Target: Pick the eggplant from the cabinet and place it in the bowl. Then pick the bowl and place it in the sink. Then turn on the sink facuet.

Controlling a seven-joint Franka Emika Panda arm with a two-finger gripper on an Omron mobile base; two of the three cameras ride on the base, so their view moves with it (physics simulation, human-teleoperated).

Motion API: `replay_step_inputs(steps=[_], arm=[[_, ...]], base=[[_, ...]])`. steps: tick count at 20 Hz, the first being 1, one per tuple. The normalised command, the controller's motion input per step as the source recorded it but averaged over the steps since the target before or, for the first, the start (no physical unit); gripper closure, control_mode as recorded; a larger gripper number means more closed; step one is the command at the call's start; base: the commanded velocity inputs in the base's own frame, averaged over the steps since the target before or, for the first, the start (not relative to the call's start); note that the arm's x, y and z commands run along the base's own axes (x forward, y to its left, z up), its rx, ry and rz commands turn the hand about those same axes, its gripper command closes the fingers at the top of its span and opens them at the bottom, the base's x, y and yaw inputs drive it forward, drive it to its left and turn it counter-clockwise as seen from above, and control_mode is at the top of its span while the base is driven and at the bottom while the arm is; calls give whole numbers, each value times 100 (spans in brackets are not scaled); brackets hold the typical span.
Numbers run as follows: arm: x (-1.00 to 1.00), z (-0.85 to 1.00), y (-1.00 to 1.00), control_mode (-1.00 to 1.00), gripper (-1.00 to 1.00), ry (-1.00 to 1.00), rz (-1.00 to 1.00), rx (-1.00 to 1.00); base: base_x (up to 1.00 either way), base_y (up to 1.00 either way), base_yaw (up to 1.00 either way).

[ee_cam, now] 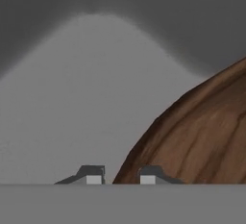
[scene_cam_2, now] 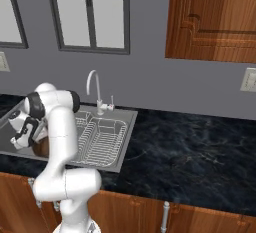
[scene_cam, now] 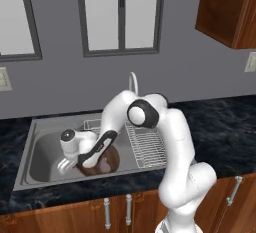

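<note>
Bowl (scene_cam: 102, 163) sits in sink (scene_cam: 42, 149) basin, left of wire rack (scene_cam: 146, 147). End effector (ee_cam: 120, 175) straddles bowl rim, jaws barely parted; can't tell if gripping or letting go. Step: bowl placement. Next, judged: lift clear, reach faucet (scene_cam_2: 95, 89) lever.

The bowl (scene_cam: 107, 163) crowds the sink (scene_cam: 37, 149) floor's right; bare basin lies left of it.

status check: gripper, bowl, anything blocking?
Gripper low in sink, jaws narrow, straddling bowl rim. Bowl sits in basin. Faucet untouched behind; nothing in the way.
</note>
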Motion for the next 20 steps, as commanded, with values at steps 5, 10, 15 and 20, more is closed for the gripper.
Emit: replay_step_inputs(steps=[5,10,15,20], arm=[[2,-7,0,-100,-100,3,0,0],[0,24,0,-100,-100,0,0,0],[0,61,0,-100,-100,0,0,0],[-2,100,0,-100,-100,0,-5,2]], base=[[0,0,0],[0,0,0],[0,0,0],[0,0,0]])
